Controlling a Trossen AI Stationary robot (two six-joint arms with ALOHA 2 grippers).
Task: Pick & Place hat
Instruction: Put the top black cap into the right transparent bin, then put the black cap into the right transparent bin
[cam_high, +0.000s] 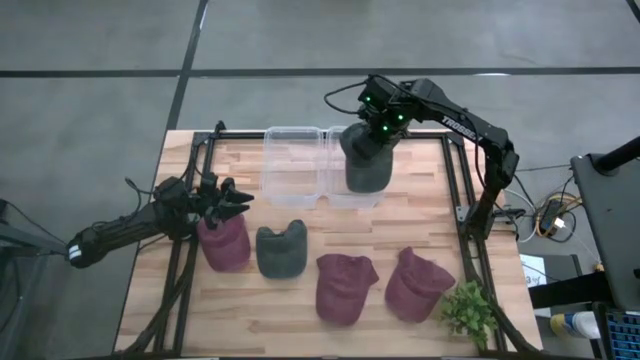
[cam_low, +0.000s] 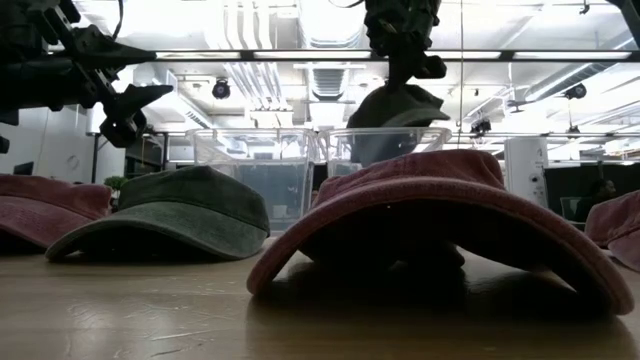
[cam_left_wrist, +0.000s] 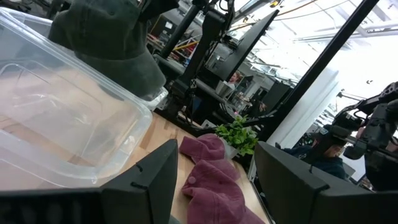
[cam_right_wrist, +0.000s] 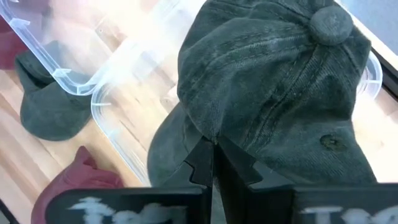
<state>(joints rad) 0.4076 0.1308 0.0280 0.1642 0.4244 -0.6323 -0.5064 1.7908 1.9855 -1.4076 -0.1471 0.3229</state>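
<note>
A dark green hat (cam_high: 367, 162) hangs over the right-hand one of two clear bins (cam_high: 338, 195), with my right gripper (cam_high: 380, 122) shut on it from above. In the low view the hat (cam_low: 398, 106) hangs at about the bin's rim (cam_low: 385, 132). A second green hat (cam_high: 280, 250) and three maroon hats (cam_high: 224, 243) (cam_high: 345, 288) (cam_high: 418, 284) lie on the wooden table on their brims and rims. My left gripper (cam_high: 238, 198) stands open and empty at the table's left, over the leftmost maroon hat. My right gripper pinches a raised fold of the hat's crown cloth (cam_right_wrist: 212, 138) between its two shut fingers, well away from the top button (cam_right_wrist: 331, 25). The fingers point steeply down from above. The hat hangs slack below them over the bin; whether its lower edge touches the bin, I cannot tell.
The left clear bin (cam_high: 292, 165) stands beside the right one at the table's far side. A small green plant (cam_high: 468, 312) sits at the near right corner. Black frame rails (cam_high: 455, 180) run along the table's left and right sides.
</note>
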